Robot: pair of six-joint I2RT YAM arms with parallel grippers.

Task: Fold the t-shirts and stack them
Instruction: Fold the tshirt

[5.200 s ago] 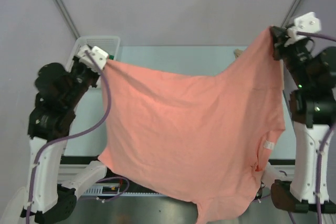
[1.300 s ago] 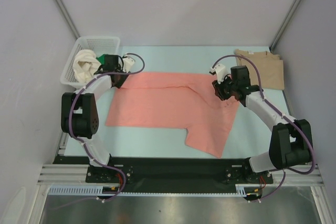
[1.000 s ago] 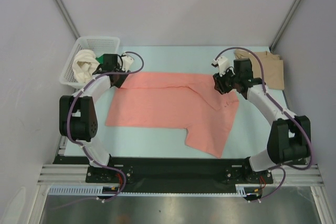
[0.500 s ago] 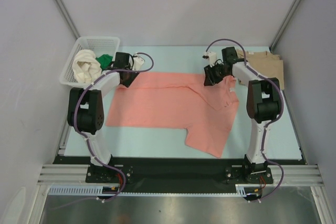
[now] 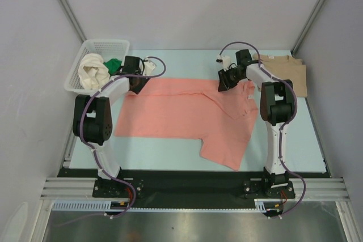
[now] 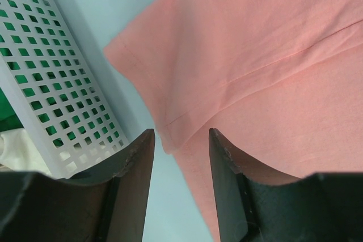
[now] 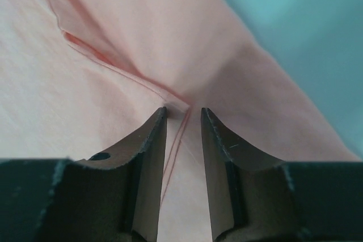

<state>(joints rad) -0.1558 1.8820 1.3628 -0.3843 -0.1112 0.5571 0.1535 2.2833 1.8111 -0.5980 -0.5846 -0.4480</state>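
The salmon-pink t-shirt point(image 5: 181, 117) is lying spread on the pale counter point(image 5: 170, 60) in the middle of the overhead view, with one part reaching down toward the lower centre of the frame. Both arms are stretching toward its upper edge.

The left gripper point(image 6: 181, 134) is sitting at the shirt's upper left corner, just beside the white lattice basket point(image 5: 102, 42). Its two dark fingers point(image 6: 136, 162) are standing apart, and the hemmed corner of the pink cloth is lying in the gap between them, with a strip of bare counter showing there too.

The right gripper point(image 7: 183, 110) is pressing down at the upper edge of the shirt, right of centre. Its fingers are standing only narrowly apart, and a raised pucker of pink cloth with a stitched seam is running up between the tips; whether they are actually pinching it cannot be told.

In the basket at the upper left, a cream-white t-shirt point(image 5: 91, 69) is sitting bunched, with a green t-shirt point(image 5: 113, 65) beside it. A folded tan t-shirt point(image 5: 286, 75) is lying on the counter at the upper right, near the right arm.
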